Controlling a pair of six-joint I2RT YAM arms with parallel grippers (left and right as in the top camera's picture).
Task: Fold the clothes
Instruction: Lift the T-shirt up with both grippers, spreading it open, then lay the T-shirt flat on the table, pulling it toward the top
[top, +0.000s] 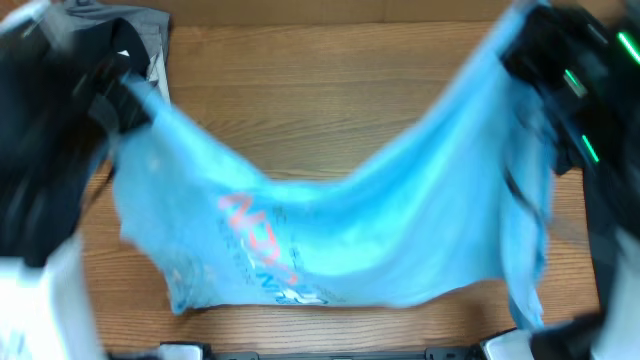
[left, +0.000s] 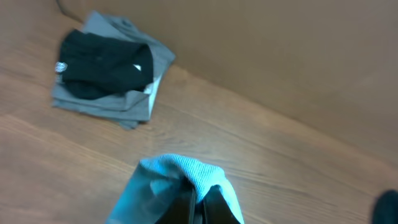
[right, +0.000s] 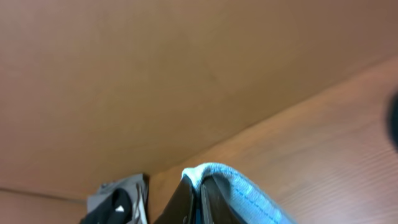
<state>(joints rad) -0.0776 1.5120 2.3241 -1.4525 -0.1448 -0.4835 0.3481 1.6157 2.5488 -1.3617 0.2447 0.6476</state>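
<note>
A light-blue T-shirt (top: 350, 225) with red and white lettering hangs stretched between both arms above the wooden table, sagging in the middle. My left gripper (top: 125, 85) is shut on its upper left corner; the left wrist view shows the blue cloth (left: 186, 171) pinched between the dark fingers (left: 214, 208). At the top right my right gripper (top: 525, 55) is shut on the other corner, and the hem (right: 239, 186) wraps over its fingers (right: 211, 199). The shirt's lower edge lies near the table's front.
A folded pile of grey and black clothes (left: 109, 78) lies at the table's back left corner (top: 150, 35), also seen in the right wrist view (right: 115, 202). A brown cardboard wall (right: 155, 74) stands along the back. Bare wood (top: 320, 100) shows behind the shirt.
</note>
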